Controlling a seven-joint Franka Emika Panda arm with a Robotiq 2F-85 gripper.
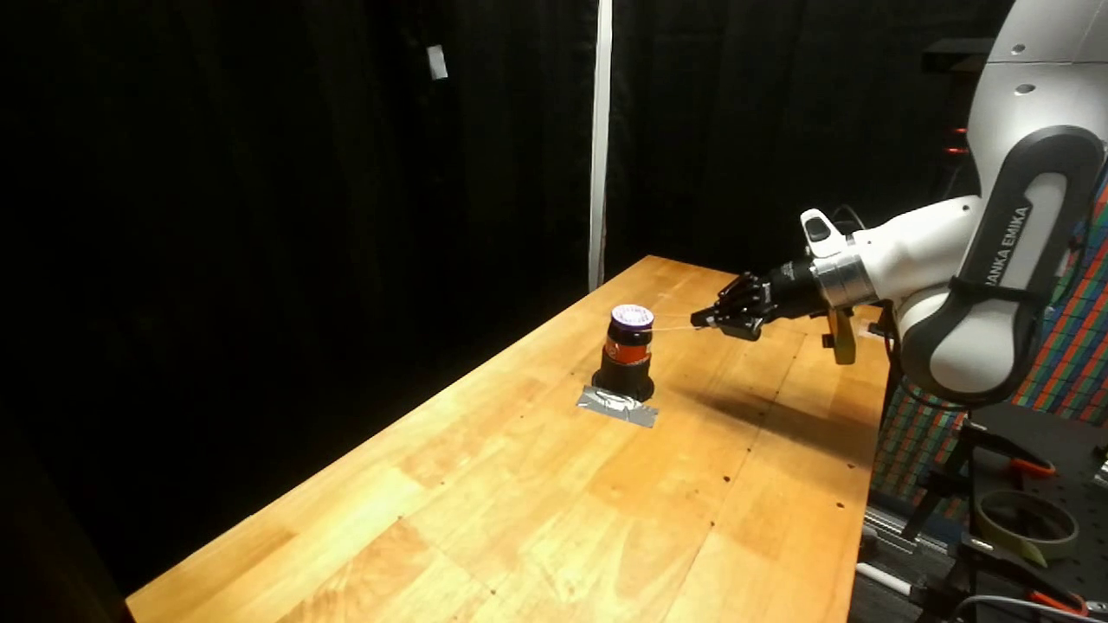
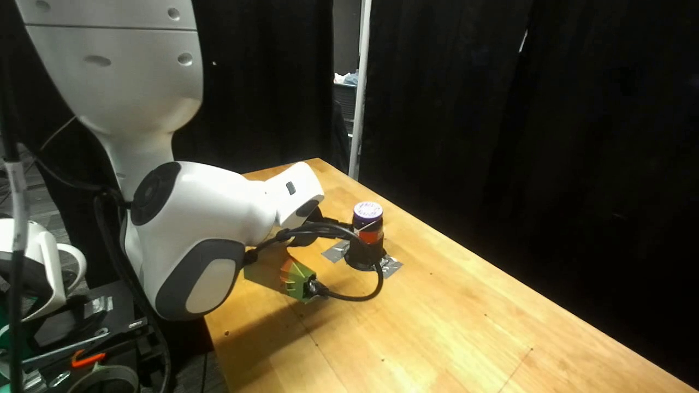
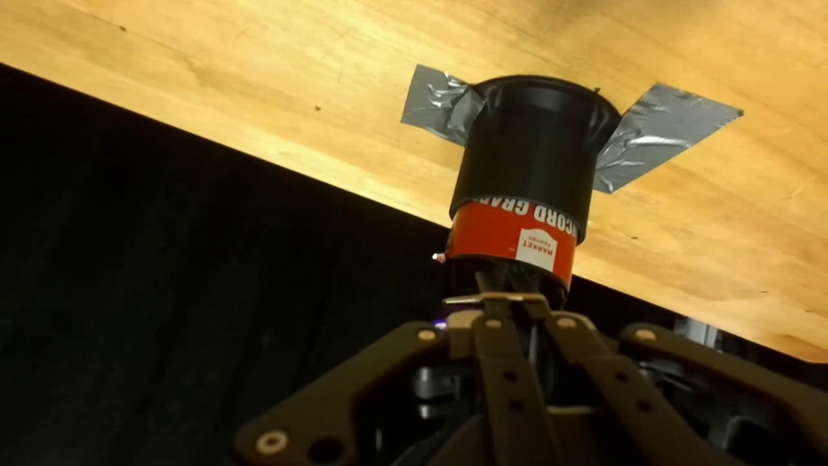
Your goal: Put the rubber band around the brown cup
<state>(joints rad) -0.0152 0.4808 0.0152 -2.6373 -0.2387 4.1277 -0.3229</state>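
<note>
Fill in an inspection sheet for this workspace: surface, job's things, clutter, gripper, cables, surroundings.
Surface: wooden table, tape strips on the foot of a black holder.
Job's things: brown cup (a labelled jar) stands upright in the holder; rubber band stretches between it and the gripper; whether fully around, cannot tell.
Clutter: ring on side shelf.
Gripper: shut on the rubber band.
Cables: black cable passes in front of the brown cup in an exterior view.
Surroundings: black curtain, white pole.
</note>
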